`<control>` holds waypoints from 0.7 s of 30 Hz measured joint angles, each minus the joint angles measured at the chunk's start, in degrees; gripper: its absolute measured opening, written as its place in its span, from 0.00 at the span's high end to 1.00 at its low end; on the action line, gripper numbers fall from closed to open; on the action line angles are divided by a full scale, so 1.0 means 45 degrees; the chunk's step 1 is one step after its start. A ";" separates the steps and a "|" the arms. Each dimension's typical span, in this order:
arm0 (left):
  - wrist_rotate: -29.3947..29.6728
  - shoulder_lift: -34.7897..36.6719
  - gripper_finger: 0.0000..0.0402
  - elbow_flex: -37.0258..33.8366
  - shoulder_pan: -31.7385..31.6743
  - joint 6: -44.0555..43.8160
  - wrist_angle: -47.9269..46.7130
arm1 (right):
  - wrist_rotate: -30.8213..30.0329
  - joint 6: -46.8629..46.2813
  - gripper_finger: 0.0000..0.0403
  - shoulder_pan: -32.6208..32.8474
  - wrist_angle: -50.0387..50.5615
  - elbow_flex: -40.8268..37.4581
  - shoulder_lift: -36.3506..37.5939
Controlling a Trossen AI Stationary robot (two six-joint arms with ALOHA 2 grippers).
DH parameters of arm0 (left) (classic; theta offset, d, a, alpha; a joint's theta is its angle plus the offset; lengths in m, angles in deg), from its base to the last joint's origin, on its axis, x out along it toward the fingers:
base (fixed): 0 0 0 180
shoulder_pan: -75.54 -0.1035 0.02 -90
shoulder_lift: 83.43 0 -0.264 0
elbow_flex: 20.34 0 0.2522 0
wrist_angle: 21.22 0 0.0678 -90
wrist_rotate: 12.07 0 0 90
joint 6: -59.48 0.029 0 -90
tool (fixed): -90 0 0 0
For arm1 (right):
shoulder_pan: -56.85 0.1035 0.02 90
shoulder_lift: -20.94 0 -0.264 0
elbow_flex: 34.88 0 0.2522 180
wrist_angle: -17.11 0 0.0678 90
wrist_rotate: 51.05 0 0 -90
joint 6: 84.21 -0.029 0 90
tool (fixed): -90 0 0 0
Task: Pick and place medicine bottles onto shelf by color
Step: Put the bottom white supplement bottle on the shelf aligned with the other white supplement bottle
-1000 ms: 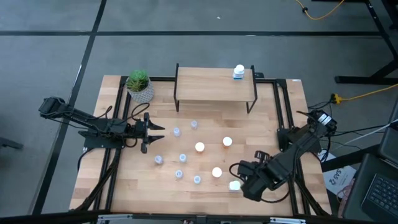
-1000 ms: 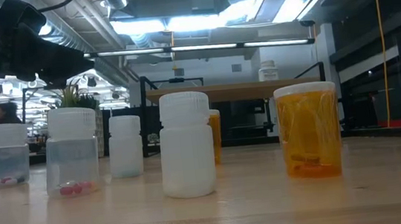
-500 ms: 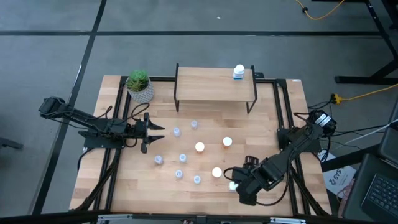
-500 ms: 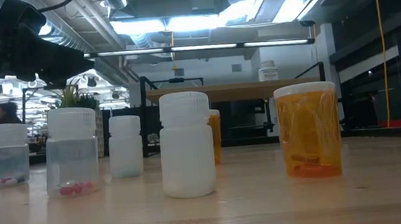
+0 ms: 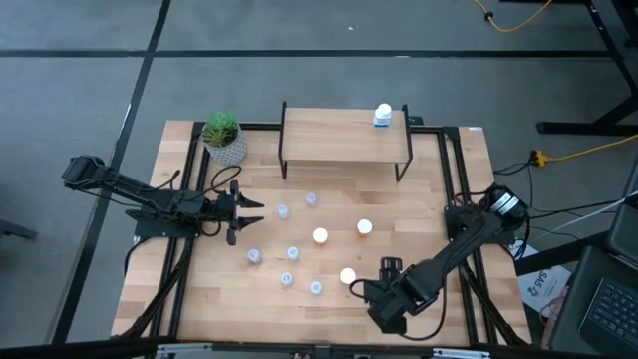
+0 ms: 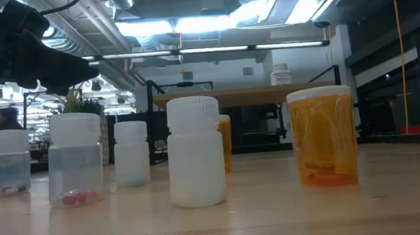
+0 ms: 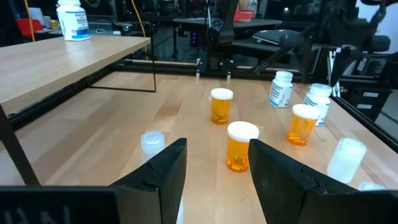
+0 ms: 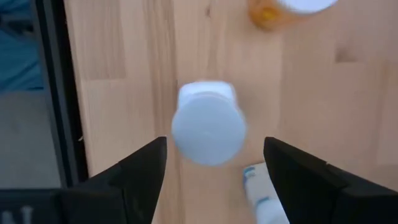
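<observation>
My right gripper [image 5: 375,293] hangs pointing down near the table's front edge, open. Its fingers [image 8: 144,177] stand on either side of an upright white medicine bottle [image 8: 208,132] without touching it; in the high view the gripper hides this bottle. My left gripper [image 5: 257,211] waits open and level at the table's left, facing the bottles. Pale blue bottles [image 5: 293,253] and orange ones with white caps [image 5: 320,236] stand on the table. The shelf [image 5: 339,138] stands at the far edge with one white bottle [image 5: 383,116] on its right end.
A potted green plant [image 5: 223,137] stands left of the shelf. An orange bottle [image 5: 347,276] stands just left of my right gripper. Another white bottle with blue print [image 8: 259,194] is close beside the one between the fingers. Black frame rails [image 5: 461,189] run along the table's sides.
My right gripper has sunk and moved toward the table's left edge, coming over the white bottle near the front edge, which showed beside it a second ago and is now covered in the high view. The bottles have stayed in place.
</observation>
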 joint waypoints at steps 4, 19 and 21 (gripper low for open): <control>0.0000 0.0004 0.59 0.0001 -0.0002 0.0000 -0.0004 | 0.0238 0.0045 0.33 0.0000 -0.0474 0.0000 -0.0311; 0.0000 0.0004 0.59 0.0001 0.0001 0.0000 -0.0005 | -0.0268 0.0025 0.44 -0.0153 -0.0599 0.0000 -0.1082; 0.0005 0.0004 0.59 -0.0003 0.0002 0.0000 -0.0005 | -0.0272 -0.0031 0.50 -0.0283 -0.0463 0.0101 -0.1050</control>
